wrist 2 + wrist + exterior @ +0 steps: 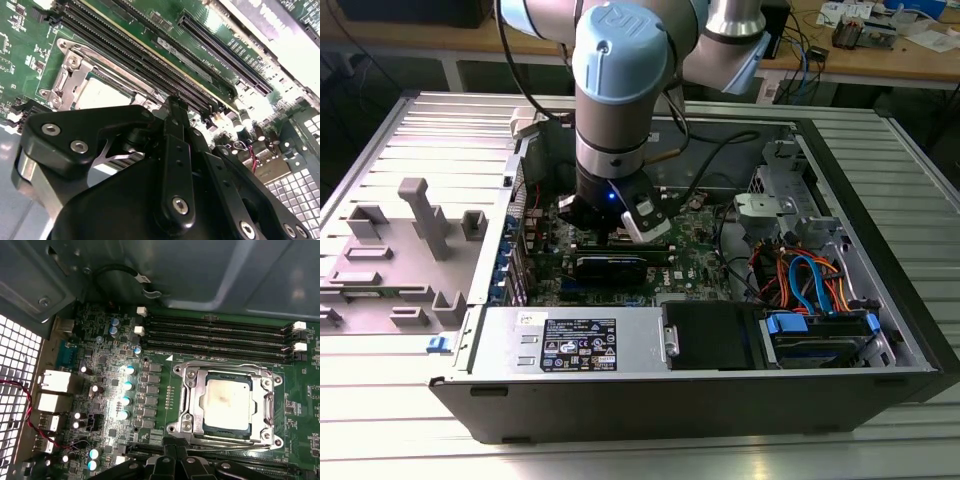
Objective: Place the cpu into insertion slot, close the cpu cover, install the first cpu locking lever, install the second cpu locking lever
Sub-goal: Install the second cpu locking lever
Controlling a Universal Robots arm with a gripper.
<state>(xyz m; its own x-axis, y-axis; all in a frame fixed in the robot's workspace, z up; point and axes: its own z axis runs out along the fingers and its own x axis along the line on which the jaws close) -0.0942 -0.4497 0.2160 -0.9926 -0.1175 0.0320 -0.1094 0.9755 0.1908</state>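
The cpu, a silvery-grey square chip, lies flat in the insertion slot on the green motherboard. The cpu cover, a silver frame, lies down around the chip. Thin wire levers run along the frame's two long edges; whether they are latched I cannot tell. In the first wrist view my gripper hovers just beside the socket's edge, black fingers together, holding nothing. The second wrist view shows the gripper next to the cpu. In the exterior view the gripper hangs low inside the open computer case.
Long black memory slots run beside the socket, and a row of capacitors stands on its other side. A black cable hangs on the case wall. A graphics card, power supply and drive cables crowd the case.
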